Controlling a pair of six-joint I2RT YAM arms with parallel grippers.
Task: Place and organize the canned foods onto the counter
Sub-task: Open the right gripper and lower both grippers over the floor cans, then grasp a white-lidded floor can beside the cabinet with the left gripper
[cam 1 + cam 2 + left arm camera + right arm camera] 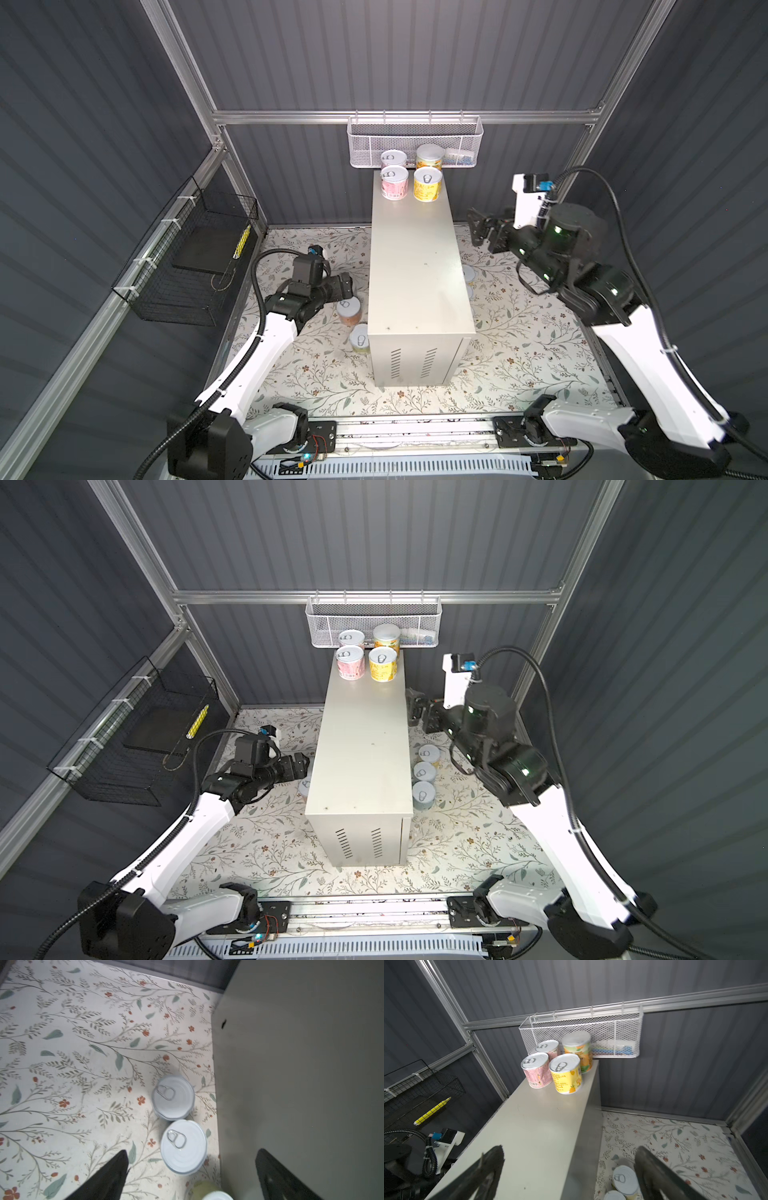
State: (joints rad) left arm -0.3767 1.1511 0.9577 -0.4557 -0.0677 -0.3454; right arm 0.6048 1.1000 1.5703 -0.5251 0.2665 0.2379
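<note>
My left gripper point(343, 286) and right gripper point(478, 226), both spread and empty. Four cans point(395, 183) fill the far end of the counter point(415, 257); remaining cans point(424, 771) stand on the floral surface point(316, 374) along its sides. Likely fault: a finger strikes the counter wall or topples a neighbour.

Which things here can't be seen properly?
Cans right of the counter: mostly hidden behind it in a top view.
White mesh basket contents: blurred behind the mesh, right wrist view.
Third floor can: cut off by the picture edge, left wrist view.
</note>
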